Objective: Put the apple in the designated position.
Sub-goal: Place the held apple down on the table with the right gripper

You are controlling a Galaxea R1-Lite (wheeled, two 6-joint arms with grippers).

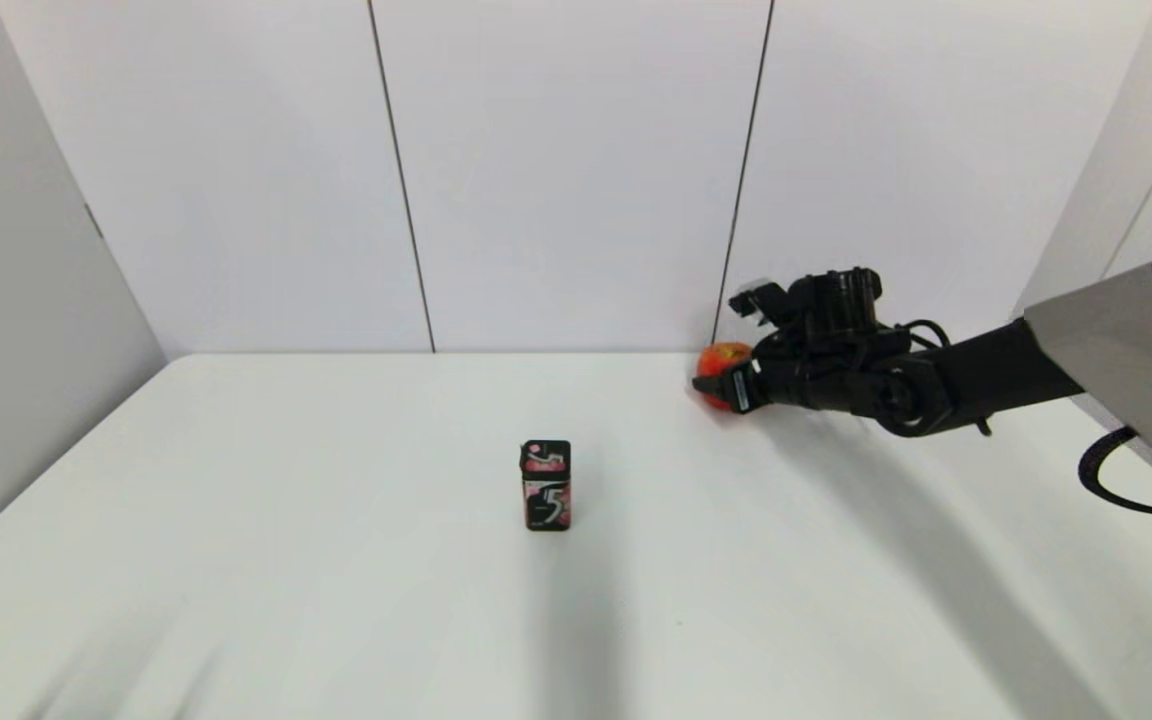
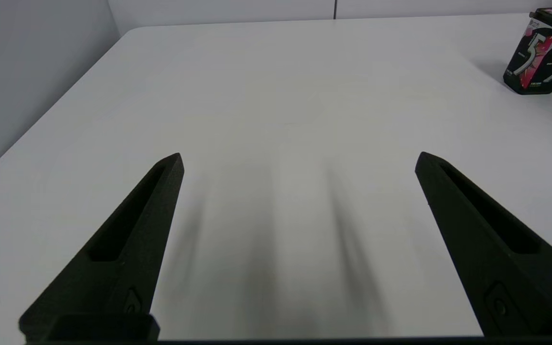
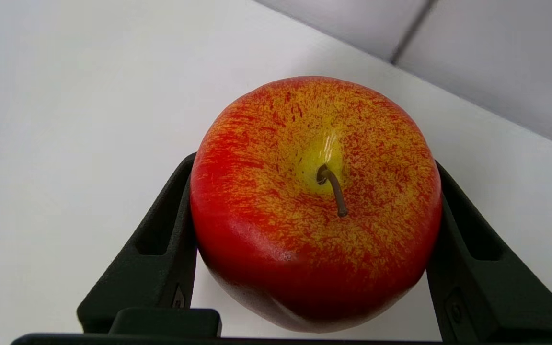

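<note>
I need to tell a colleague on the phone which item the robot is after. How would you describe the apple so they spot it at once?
Look to the white table's far edge by the wall, on the robot's right. There the right gripper has its fingers closed on the apple. It is round and red with yellow streaks and a short stem, unlike the black-and-pink box standing mid-table.

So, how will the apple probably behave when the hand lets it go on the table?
The apple is round, so it may roll a little on the flat white table once released. Its skin looks smooth and shiny, so it could slip between the fingers of the right hand, which press only its two sides. It keeps its shape there, so probably firm.
</note>
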